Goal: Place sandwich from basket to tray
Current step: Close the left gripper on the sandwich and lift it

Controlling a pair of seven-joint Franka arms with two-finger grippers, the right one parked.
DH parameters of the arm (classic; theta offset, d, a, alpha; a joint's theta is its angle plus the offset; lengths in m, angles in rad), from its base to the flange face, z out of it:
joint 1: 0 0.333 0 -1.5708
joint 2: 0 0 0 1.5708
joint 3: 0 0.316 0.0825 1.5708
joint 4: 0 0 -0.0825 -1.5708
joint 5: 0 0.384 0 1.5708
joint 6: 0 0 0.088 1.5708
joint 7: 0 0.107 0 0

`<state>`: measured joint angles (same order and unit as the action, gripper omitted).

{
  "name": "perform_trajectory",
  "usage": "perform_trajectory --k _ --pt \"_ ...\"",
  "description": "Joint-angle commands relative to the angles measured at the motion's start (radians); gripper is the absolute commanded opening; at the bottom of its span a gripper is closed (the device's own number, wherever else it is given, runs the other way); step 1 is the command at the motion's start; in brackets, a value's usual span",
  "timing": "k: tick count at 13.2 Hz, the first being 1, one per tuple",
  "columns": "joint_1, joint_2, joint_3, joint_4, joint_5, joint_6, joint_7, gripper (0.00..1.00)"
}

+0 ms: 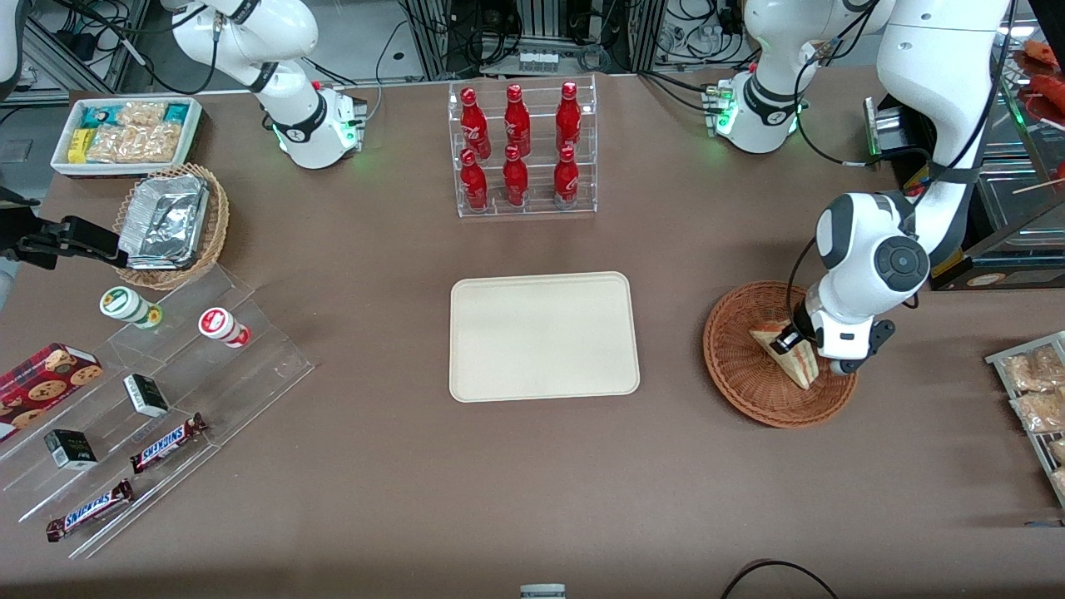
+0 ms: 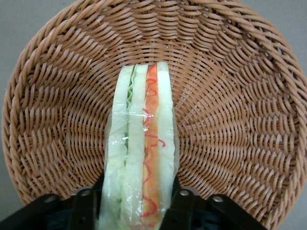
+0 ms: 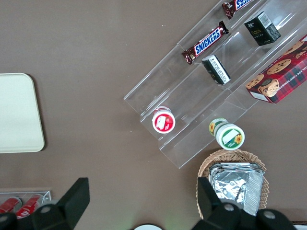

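Note:
The sandwich (image 1: 789, 358) is a wrapped wedge of pale bread with green and red-orange filling, lying in the reddish-brown wicker basket (image 1: 736, 366) toward the working arm's end of the table. My left gripper (image 1: 800, 339) is down in the basket, its two black fingers (image 2: 184, 203) pressed against both flat sides of the sandwich (image 2: 141, 158). In the wrist view the basket's woven wall (image 2: 240, 96) rings the sandwich. The cream-beige tray (image 1: 544, 336) lies bare at the table's middle, apart from the basket.
A clear rack of red bottles (image 1: 522, 150) stands farther from the front camera than the tray. Bagged snacks in a wire rack (image 1: 1036, 391) lie beside the basket at the table's edge. A tan basket with a foil container (image 1: 170, 223) and a clear stepped display (image 1: 141, 399) sit toward the parked arm's end.

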<state>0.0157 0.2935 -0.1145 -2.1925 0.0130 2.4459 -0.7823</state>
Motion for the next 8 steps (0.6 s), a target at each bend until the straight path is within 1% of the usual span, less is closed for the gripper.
perform_trajectory --k 1,2,4,5,7,8 --pt "-0.002 -0.022 0.001 0.02 0.012 -0.065 0.029 0.0" --pt "-0.002 -0.034 0.001 0.052 0.01 -0.117 0.04 0.0" --pt "-0.011 -0.03 -0.008 0.169 0.01 -0.282 0.044 0.0" --pt "-0.029 -0.024 -0.017 0.233 0.01 -0.357 0.049 0.0" --pt "-0.098 -0.002 -0.017 0.325 0.013 -0.442 0.051 0.0" --pt "-0.117 0.01 -0.019 0.361 0.027 -0.477 0.067 0.0"
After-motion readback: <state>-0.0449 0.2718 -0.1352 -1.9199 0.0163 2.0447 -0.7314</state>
